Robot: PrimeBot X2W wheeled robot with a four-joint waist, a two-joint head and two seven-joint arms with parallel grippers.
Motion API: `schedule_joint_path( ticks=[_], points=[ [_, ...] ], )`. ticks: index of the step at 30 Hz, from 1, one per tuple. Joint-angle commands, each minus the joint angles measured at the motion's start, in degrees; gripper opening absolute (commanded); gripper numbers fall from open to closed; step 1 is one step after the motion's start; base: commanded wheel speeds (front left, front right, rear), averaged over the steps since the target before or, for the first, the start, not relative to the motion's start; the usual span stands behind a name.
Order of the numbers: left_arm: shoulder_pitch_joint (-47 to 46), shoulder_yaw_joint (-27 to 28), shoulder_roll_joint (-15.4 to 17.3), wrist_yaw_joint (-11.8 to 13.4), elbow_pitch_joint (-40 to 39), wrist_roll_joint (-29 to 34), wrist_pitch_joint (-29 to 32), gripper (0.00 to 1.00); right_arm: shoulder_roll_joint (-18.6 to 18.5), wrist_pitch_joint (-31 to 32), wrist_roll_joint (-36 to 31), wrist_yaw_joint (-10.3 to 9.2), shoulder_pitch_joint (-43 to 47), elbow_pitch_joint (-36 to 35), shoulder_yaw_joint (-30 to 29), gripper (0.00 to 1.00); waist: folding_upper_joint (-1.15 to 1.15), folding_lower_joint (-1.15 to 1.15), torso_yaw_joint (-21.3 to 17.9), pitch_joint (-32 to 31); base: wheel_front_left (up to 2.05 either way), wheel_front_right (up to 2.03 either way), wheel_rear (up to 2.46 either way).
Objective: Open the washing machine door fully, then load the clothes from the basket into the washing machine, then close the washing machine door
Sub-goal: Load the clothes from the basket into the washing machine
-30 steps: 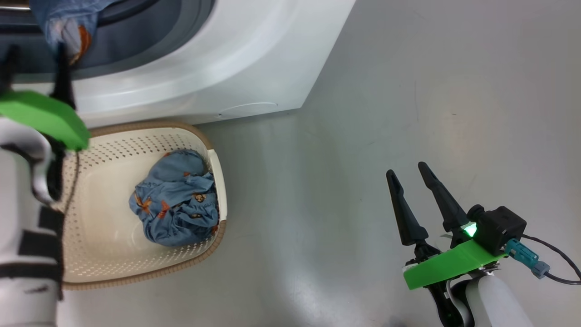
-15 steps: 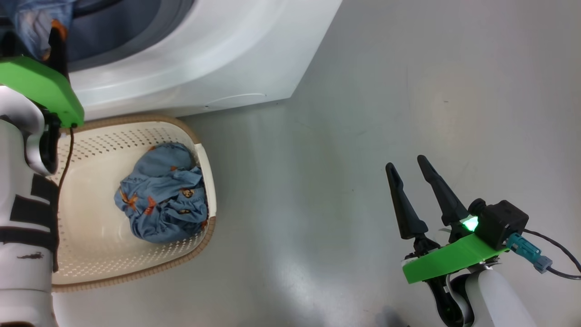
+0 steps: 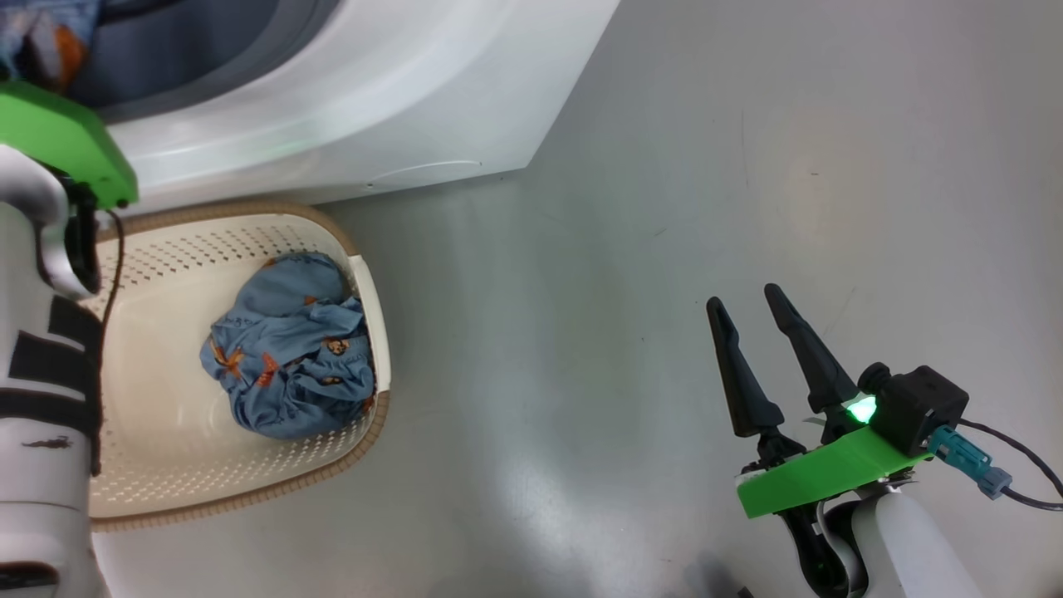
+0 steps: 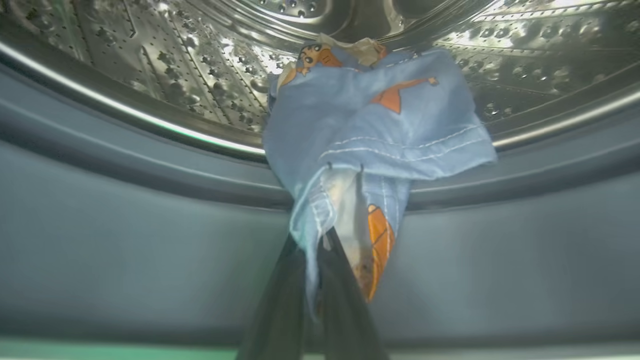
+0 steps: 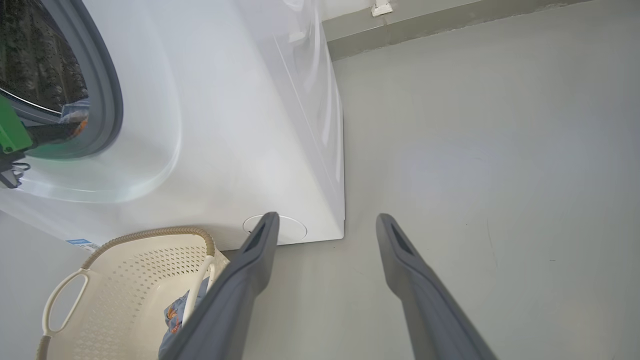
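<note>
The floor carries the washing machine, its mouth open to reach, so the door-opening step looks done and loading is the step in hand. The basket stands on the floor hard against the foot of the machine's front. In it a bundle of the clothes, blue with orange figures, lies crumpled against the right-hand wall, with the rest of the basket bottom bare. In the left wrist view the steel drum curves overhead, with the grey gasket below it. One blue garment hangs across the gasket's lip, its upper part already over the drum's edge and its lower part trailing back to the left gripper. That gripper's fingers are clenched on the cloth's hem. The right gripper hangs over bare floor well apart from the basket, its fingers spread and holding nothing. My judgement is that the next move calls for carrying the garment further in past the lip before letting go. Released here, it could slump onto the gasket and foul the door later. After that, the bundle by the basket's right wall needs fetching, and only then should the door be closed.
</note>
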Motion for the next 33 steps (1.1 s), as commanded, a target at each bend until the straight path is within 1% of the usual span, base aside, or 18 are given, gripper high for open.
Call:
schedule_joint_path(
  ticks=[1, 5, 12, 21, 33],
  points=[
    [-1.5, 0.4, 2.2, -0.4, -1.2, 0.0, -1.5, 0.0, 0.2, -0.3, 0.3, 0.09, 0.1, -0.9, 1.3, 1.0, 0.0, 0.0, 0.2, -0.2, 0.0, 0.0, 0.0],
    [-2.9, -0.8, 1.7, -0.5, -1.9, 0.7, -4.1, 0.0, 0.2, -0.3, 0.2, 0.09, 0.3, -0.7, 1.2, 1.0, 0.0, 0.0, 0.9, -0.5, 0.0, 0.0, 0.0],
    [-5.4, -1.9, 1.4, -0.7, -1.7, 0.8, -5.9, 0.0, 0.2, -0.3, 0.4, 0.09, 0.2, -0.4, 1.5, 1.0, 0.0, 0.0, 1.1, -0.9, 0.0, 0.0, 0.0],
    [-9.7, -3.1, 2.5, -0.8, -1.1, 1.3, -6.9, 0.0, 0.2, -0.3, 0.6, 0.09, 0.1, -0.4, 2.1, 1.0, 0.0, 0.0, -0.2, -0.2, 0.0, 0.0, 0.0],
    [-14.8, -4.6, 4.4, -1.3, 1.1, 1.8, -7.9, 0.0, 0.2, -0.3, 0.7, 0.09, -0.2, -1.2, 2.4, 1.0, 0.0, 0.0, -1.7, 3.6, 0.0, 0.0, 0.0]
  ],
)
